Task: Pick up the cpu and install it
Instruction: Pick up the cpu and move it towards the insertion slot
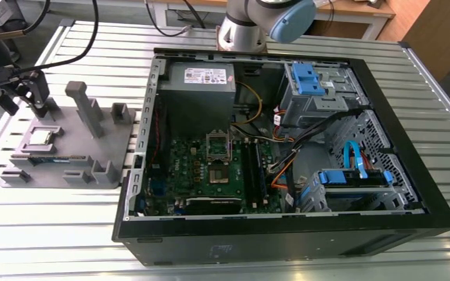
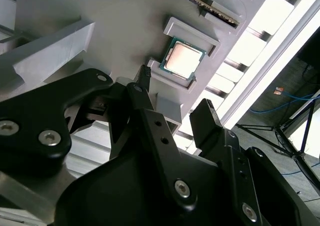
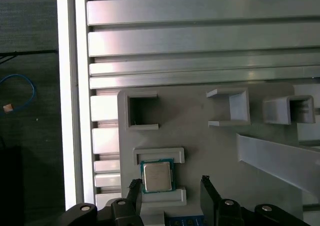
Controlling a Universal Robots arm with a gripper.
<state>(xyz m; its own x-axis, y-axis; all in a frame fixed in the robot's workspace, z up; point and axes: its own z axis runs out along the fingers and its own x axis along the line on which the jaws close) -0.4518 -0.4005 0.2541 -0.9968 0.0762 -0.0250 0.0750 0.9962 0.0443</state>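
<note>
the end effector (image 1: pixel 23 98) of a single robot arm is hovering over the grey block tray (image 1: pixel 70 136) at the exterior view's left, its two black fingers (image 3: pixel 208 193) spread wide and gripping nothing. the cpu (image 1: pixel 39 138) is lying flat, silvery top up, in a shallow framed recess of the tray, a seat that appears to be keeping it square and easy to reach from above. in both wrist views the chip is sitting just beyond the fingertips, untouched and nearer one finger than the other. a thin green memory stick (image 1: pixel 49 157) is resting in a slot on the tray's near side of it. at the exterior view's right, an open computer case (image 1: pixel 287 225) is lying on its side on the slatted metal table (image 1: pixel 53 234), exposing the green circuit board (image 1: pixel 209 172) and its metal-framed socket (image 1: pixel 218 146), well apart from the chip.
</note>
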